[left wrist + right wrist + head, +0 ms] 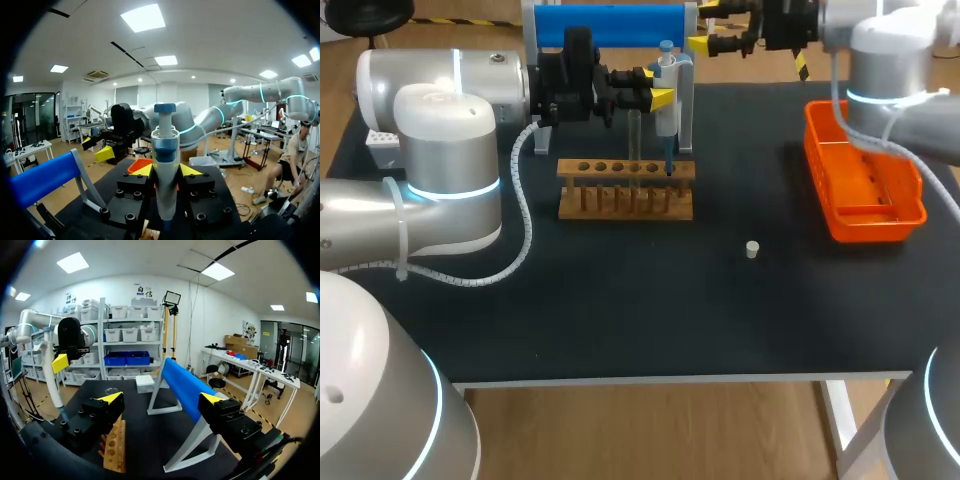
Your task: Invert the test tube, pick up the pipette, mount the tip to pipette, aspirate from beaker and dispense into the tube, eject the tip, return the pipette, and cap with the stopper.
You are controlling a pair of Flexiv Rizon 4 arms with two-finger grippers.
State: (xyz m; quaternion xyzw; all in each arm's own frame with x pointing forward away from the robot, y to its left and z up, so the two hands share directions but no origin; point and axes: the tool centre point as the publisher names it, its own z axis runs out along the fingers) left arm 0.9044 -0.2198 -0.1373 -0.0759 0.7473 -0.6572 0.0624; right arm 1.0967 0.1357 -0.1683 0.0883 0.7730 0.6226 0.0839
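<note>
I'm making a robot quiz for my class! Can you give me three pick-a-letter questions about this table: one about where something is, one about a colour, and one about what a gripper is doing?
1. Where is the little white stopper?
A) inside a beaker
B) in a gripper
C) alone on the black table

2. What colour is the tray?
A) green
B) orange
C) purple

3. What is the left gripper doing?
A) shut on the pipette
B) open and empty
C) holding the stopper

Answers:
1 C, it sits on bare tabletop with nothing touching it.
2 B, its walls are bright orange.
3 A, both yellow tips press the pipette from two sides.
</note>
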